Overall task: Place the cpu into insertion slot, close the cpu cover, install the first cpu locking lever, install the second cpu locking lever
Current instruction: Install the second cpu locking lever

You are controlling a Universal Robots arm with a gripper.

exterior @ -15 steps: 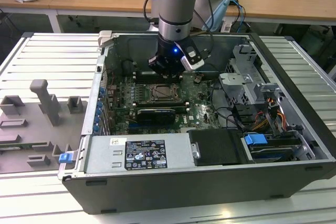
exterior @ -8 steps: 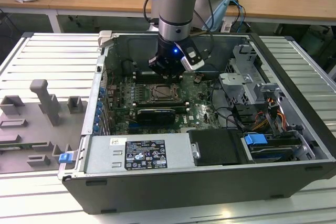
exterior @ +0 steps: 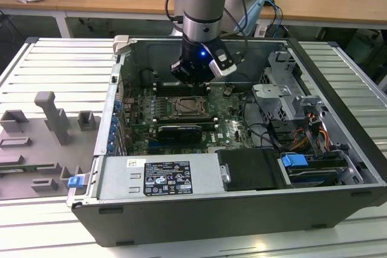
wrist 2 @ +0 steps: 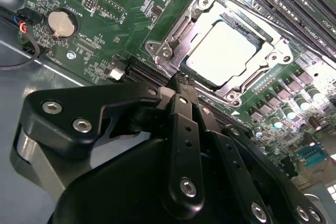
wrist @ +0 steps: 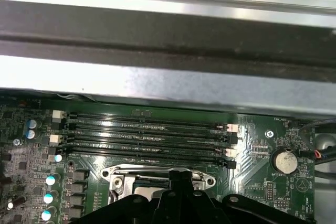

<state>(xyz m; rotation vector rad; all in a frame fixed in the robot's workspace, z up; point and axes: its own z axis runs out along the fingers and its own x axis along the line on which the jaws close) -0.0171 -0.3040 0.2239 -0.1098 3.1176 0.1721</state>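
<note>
Exterior view: high, angled down into the open case [exterior: 338,83]. Both wrist views: close above the board [wrist 2: 105,3], sharing the slot [wrist 2: 223,51].

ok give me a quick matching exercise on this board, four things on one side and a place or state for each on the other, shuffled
Things:
1. cpu
2. cpu cover
3. gripper
4. coin battery

Places or states:
A. round and silver, on the green board away from the socket
B. pale square seated in the insertion slot
C. silver frame lying around the chip
D. black, its tips at the socket's edge

Pairs: 1-B, 2-C, 3-D, 4-A
</note>
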